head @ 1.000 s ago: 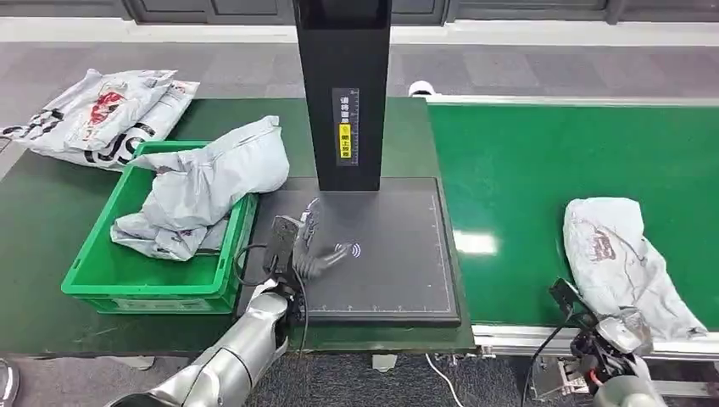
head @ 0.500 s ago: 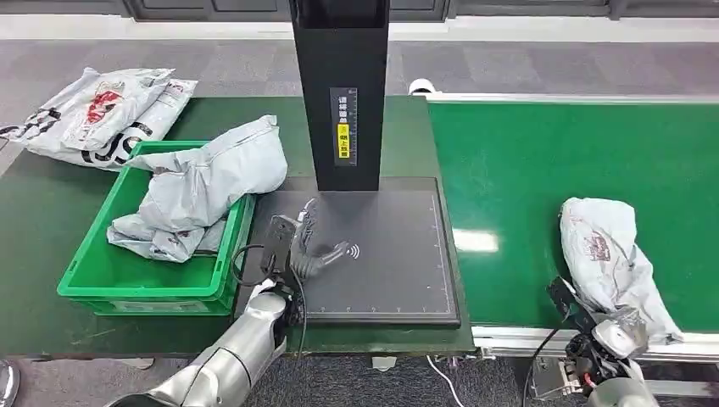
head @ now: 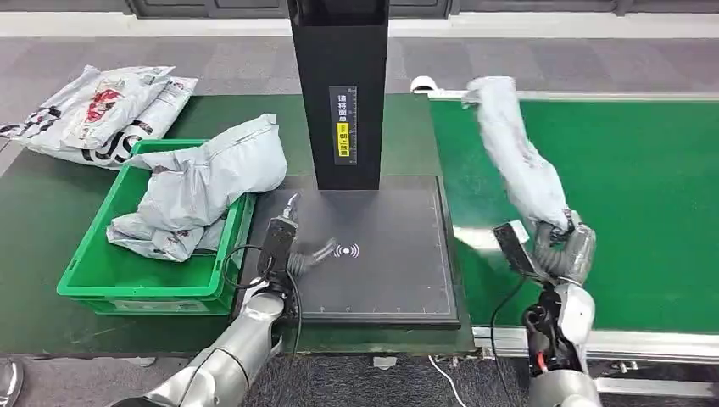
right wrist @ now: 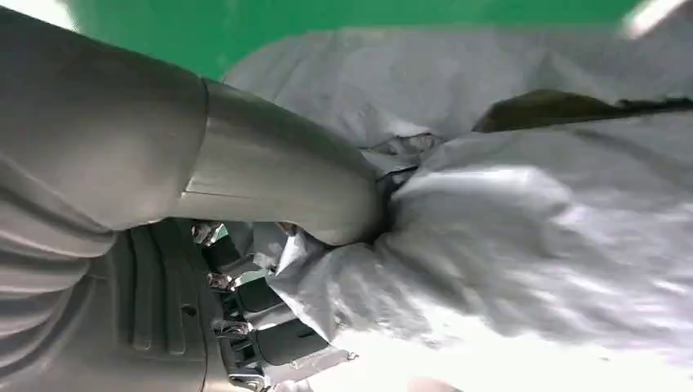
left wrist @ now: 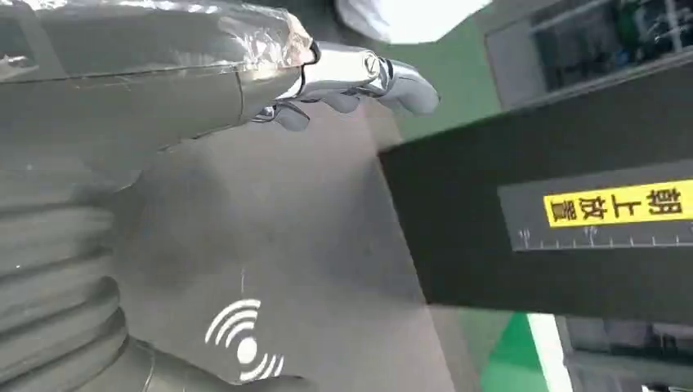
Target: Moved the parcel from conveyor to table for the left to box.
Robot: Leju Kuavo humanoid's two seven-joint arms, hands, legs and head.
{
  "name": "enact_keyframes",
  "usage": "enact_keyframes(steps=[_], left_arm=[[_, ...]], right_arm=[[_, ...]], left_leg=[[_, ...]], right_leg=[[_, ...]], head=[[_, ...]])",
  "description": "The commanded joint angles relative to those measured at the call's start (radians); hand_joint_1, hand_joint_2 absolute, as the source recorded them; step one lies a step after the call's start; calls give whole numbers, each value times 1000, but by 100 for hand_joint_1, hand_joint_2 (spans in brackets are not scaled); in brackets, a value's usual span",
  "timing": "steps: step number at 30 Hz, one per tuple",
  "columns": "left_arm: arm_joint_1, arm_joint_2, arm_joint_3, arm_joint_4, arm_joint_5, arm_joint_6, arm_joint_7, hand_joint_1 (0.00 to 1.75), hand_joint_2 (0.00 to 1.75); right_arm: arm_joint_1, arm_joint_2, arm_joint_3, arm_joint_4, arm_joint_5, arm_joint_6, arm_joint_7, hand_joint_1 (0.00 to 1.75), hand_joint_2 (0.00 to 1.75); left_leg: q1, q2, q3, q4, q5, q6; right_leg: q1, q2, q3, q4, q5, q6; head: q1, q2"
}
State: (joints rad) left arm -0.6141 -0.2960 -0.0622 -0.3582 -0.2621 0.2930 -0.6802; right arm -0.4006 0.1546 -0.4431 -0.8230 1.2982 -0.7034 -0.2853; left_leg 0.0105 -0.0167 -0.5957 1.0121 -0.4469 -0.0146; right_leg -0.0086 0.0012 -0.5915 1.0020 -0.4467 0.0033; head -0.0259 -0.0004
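Since the earlier frames, the crumpled grey plastic parcel has left the green conveyor belt at the right of the head view, where it lay flat, and now hangs in the air, gripped at its lower end by the right hand and stretching up toward the top centre of the frame. In the right wrist view the thumb presses into the grey film, so that hand holds the parcel. At lower centre, the left hand rests over the flat black scanner pad with its fingers apart, holding nothing. A green plastic crate at left holds other grey bags, and a black upright post stands behind the pad.
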Motion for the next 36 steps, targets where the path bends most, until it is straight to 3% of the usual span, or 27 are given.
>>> enact_keyframes(steps=[1,3,4,7,8,10,13,21,23,24,28,31,36], left_arm=[[-45,21,95,23,-26,13,-6,0,175],[-49,18,97,22,-40,27,-5,0,175],[-50,16,108,18,-56,38,-5,0,175],[-59,17,122,13,-72,37,-2,0,175],[-66,13,122,16,-80,28,5,0,175],[-78,1,118,17,-97,24,20,0,175],[-93,-21,120,14,-110,27,29,0,175],[-68,-22,168,-69,-62,42,-18,0,175],[-37,-23,154,-135,-34,37,-18,0,175],[-9,-19,131,-199,-3,49,-18,0,175],[84,27,24,-398,100,156,-18,0,175],[91,46,-27,-397,83,250,-18,0,175],[96,51,-43,-398,83,284,-18,0,175]], right_arm=[[121,147,217,-286,27,5,-12,175,175],[150,166,251,-290,26,5,-10,175,175],[151,152,327,-232,0,5,20,175,175],[169,142,503,-196,4,152,131,175,175],[173,152,548,-165,-18,279,150,175,175],[198,147,620,-132,1,388,202,175,175],[236,133,691,-36,-1,480,212,175,175],[227,65,784,89,-17,532,204,175,175],[225,59,801,89,-7,529,216,166,175],[220,59,800,89,-12,508,226,0,175],[174,54,751,87,-99,443,218,0,175],[161,61,699,57,-166,427,183,0,175],[157,64,686,48,-182,420,174,0,175]], left_leg=[[0,6,1,0,-1,0],[0,3,0,0,-1,-1],[0,3,0,-1,-1,0],[0,8,1,-1,-2,0],[1,7,-1,0,-2,-1],[1,7,-1,0,-2,-1],[1,4,0,-1,-1,-1],[1,7,4,-3,-2,-2],[0,9,5,-3,-3,-3],[0,9,5,-2,-3,-4],[0,13,10,-5,-3,-3],[0,12,11,-3,-4,-4],[-1,11,10,-3,-3,-3]], right_leg=[[0,5,-2,1,0,-1],[0,2,-3,0,-1,-1],[0,2,-2,0,-1,-1],[0,6,-2,-1,0,-1],[0,6,-3,0,0,-1],[0,6,-4,0,0,-1],[1,3,-2,-1,0,-2],[1,5,1,-3,0,-1],[0,7,1,-3,0,-2],[1,7,1,-2,-1,-2],[0,10,3,-4,1,-2],[1,10,5,-2,-1,-2],[1,8,5,-3,0,-2]], head=[[0,0],[0,0],[0,0],[0,0],[0,0],[0,0],[0,0],[0,0],[0,0],[0,0],[0,0],[0,0],[0,0]])
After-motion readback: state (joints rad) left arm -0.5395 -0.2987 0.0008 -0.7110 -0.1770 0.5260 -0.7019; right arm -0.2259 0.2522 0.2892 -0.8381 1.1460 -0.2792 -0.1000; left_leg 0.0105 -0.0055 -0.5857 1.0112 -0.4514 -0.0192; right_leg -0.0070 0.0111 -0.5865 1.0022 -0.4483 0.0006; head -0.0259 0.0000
